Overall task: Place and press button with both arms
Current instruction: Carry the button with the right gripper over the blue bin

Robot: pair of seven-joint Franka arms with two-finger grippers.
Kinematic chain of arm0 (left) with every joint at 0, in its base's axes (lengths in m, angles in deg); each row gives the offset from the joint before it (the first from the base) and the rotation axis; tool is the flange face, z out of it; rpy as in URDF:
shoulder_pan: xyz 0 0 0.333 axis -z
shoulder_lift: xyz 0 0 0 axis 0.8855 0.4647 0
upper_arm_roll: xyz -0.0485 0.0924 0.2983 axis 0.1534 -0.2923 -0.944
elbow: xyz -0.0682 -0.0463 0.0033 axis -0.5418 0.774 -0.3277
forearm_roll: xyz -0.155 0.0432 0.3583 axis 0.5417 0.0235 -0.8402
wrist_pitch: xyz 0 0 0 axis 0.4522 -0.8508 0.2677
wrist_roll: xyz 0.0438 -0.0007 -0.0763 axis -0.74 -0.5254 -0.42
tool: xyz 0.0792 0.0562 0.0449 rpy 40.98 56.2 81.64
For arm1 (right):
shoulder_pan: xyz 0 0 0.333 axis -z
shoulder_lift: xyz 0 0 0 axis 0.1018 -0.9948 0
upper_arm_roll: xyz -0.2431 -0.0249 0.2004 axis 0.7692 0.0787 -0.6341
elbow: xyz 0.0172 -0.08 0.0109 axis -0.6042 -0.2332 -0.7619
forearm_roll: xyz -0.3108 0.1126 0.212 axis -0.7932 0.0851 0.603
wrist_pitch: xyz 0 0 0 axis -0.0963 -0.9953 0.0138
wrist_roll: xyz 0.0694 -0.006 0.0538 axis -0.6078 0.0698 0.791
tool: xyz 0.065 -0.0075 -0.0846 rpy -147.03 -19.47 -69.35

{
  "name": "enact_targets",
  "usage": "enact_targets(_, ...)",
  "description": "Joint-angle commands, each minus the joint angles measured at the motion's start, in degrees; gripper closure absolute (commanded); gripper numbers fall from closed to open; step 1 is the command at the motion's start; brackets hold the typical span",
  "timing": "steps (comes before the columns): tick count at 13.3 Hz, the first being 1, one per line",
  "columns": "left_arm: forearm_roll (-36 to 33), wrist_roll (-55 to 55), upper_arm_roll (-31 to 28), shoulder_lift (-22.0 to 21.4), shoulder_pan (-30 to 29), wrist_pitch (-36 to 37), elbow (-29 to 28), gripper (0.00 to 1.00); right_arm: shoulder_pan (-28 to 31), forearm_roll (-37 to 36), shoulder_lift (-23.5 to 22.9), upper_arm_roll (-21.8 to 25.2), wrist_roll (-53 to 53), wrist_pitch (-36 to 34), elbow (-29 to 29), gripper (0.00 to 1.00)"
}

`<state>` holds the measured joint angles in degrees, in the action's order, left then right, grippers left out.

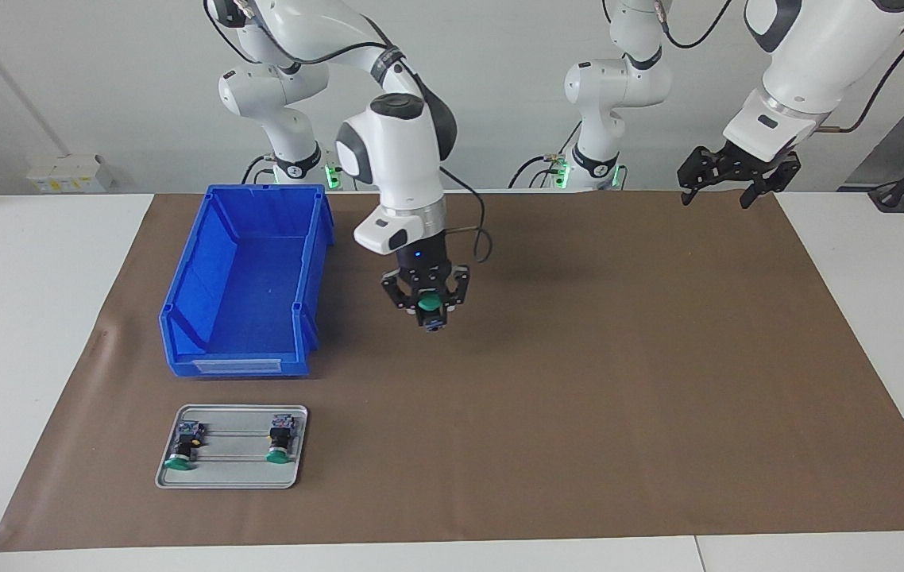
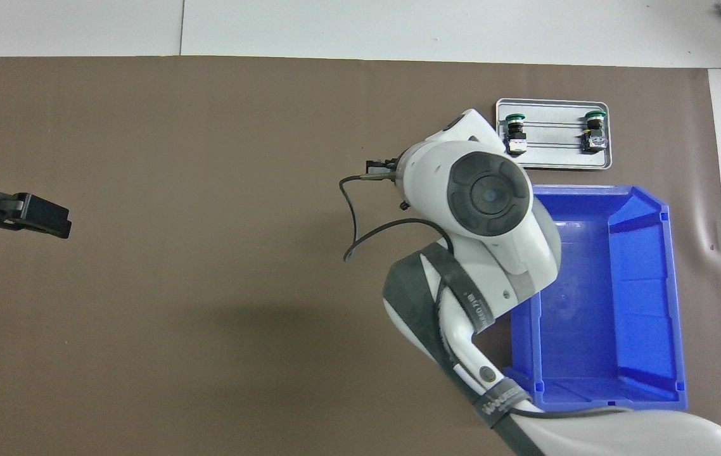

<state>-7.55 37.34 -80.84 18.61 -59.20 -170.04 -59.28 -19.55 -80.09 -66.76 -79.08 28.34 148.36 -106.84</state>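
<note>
My right gripper (image 1: 430, 306) hangs above the brown mat beside the blue bin, shut on a button (image 1: 429, 303) whose green cap faces the facing camera. In the overhead view the right arm's wrist hides this gripper and its button. Two more buttons (image 1: 184, 446) (image 1: 280, 439) lie on a small metal tray (image 1: 229, 474), also seen as buttons (image 2: 515, 132) (image 2: 593, 130) on the tray (image 2: 554, 166). My left gripper (image 1: 726, 179) waits open in the air over the mat's edge at the left arm's end, and shows as the left gripper (image 2: 50, 218).
A blue bin (image 1: 245, 278) stands empty at the right arm's end of the mat, nearer to the robots than the tray; its wall (image 2: 671, 304) shows in the overhead view. The brown mat (image 1: 619, 381) covers most of the white table.
</note>
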Motion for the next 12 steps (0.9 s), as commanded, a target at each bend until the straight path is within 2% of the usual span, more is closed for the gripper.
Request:
enact_targets(1,-0.7,0.1,-0.6,-0.9,0.3,-3.4,-1.5,0.0,9.1,0.9,0.0,-1.5,13.1,-0.6,-0.8,1.0)
enact_targets(2,-0.3,0.0,-0.6,-0.9,-0.3,-5.4,-1.5,0.0,11.9,3.2,-0.5,-1.5,20.2,-0.9,-0.4,1.0)
enact_targets(4,-0.3,-0.6,-0.6,-0.9,-0.3,-6.8,-1.9,0.0,17.7,8.3,-4.5,-1.5,29.1,-1.3,3.5,1.0)
enact_targets(7,-0.4,-0.3,-0.5,-1.1,-0.3,-5.7,-2.2,0.0,22.5,8.4,-9.7,-1.5,37.1,-2.2,6.8,1.0)
enact_targets(12,-0.4,-0.3,-0.5,-1.1,-0.7,-5.6,-2.3,0.0,24.0,8.6,-9.0,-1.6,40.5,-10.8,9.3,1.0)
